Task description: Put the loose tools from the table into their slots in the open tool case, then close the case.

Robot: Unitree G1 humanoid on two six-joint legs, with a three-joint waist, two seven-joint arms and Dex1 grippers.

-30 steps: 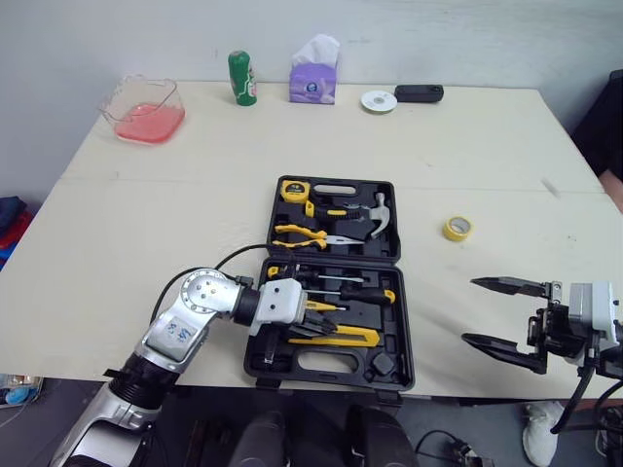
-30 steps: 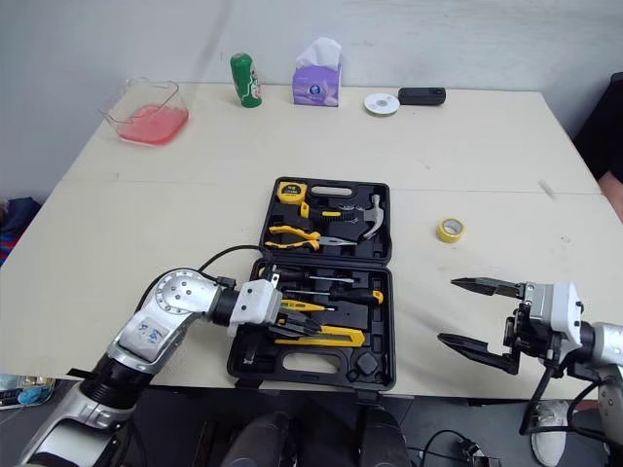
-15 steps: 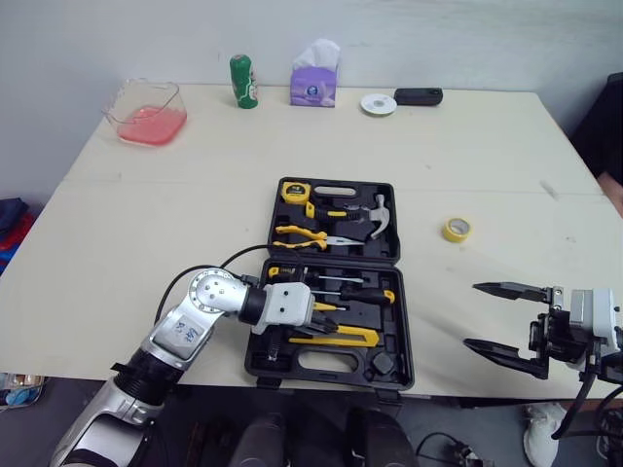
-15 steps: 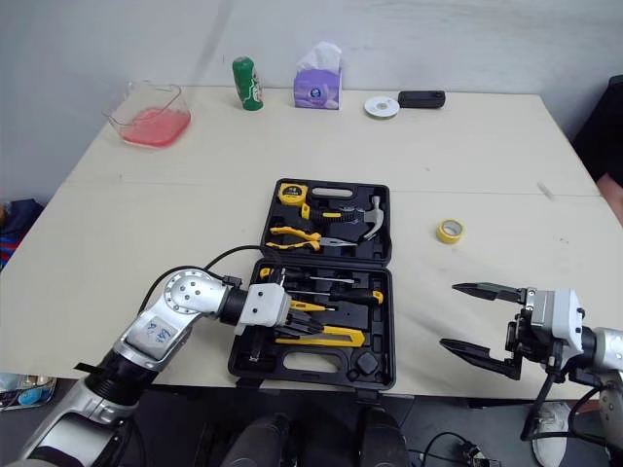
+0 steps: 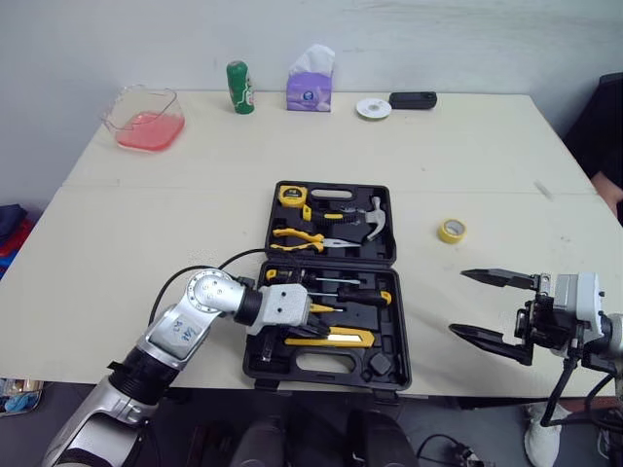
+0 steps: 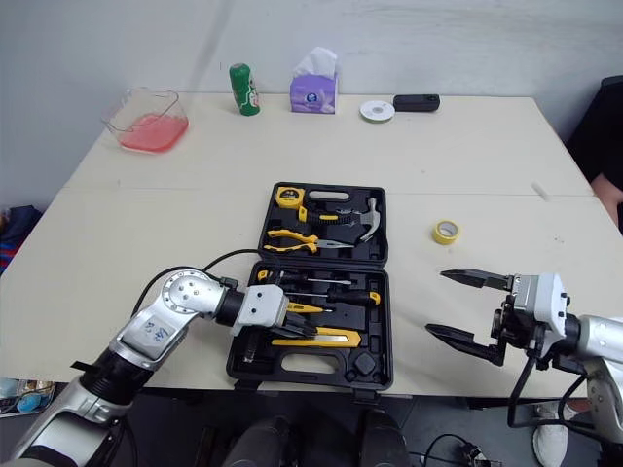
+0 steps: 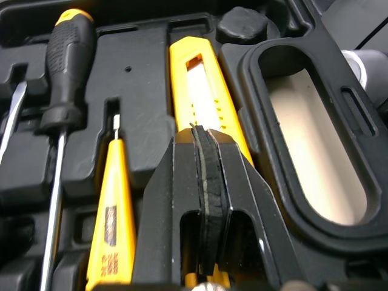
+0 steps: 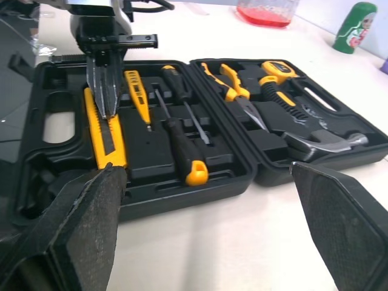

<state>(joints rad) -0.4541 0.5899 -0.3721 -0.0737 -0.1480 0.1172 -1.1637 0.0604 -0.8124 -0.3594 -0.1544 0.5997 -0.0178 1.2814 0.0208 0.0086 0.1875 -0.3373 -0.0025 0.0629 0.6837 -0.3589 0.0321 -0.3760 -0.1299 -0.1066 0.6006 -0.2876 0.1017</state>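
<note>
Here, black moulded tool case point(image 5: 394, 326), slim yellow knife point(image 7: 200, 100)

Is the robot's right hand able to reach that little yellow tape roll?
Probably yes: the right gripper is open, and nothing but bare table lies between it and the yellow tape roll.

The left gripper point(image 7: 201, 131), its fingers pressed together, lies low over the near half of the open tool case point(image 5: 401, 331) and blocks this half from the left. Bare table point(image 5: 146, 233) stretches on both sides of the case. On the right lie the yellow tape roll point(image 5: 451, 231), near the lid, and the wide-spread right gripper point(image 5: 458, 303) at the near edge.
</note>
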